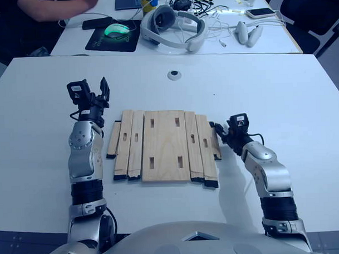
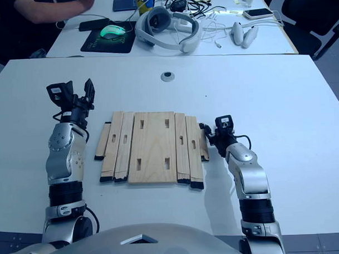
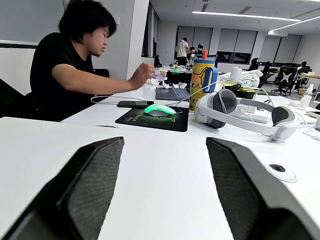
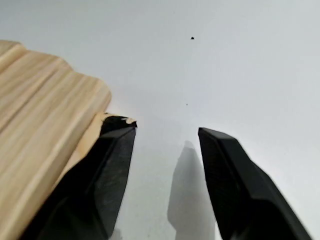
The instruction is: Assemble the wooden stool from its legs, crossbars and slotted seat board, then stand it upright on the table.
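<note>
**Lying flat, stool parts unassembled**

Lying flat at the middle of the white counter (image 1: pixel 279 89), the slotted seat board (image 1: pixel 164 145) has leg and crossbar pieces on its left (image 1: pixel 128 144) and right (image 1: pixel 201 148). The right end effector (image 4: pixel 165 145) is spread open, one finger against the rightmost piece's far end. The left end effector (image 3: pixel 164 142), also released, is raised near the left pieces.

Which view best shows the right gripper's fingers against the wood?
Right wrist view: the right gripper is open, one finger at the end of a wooden piece. The eye views show it small, beside the rightmost piece.
</note>
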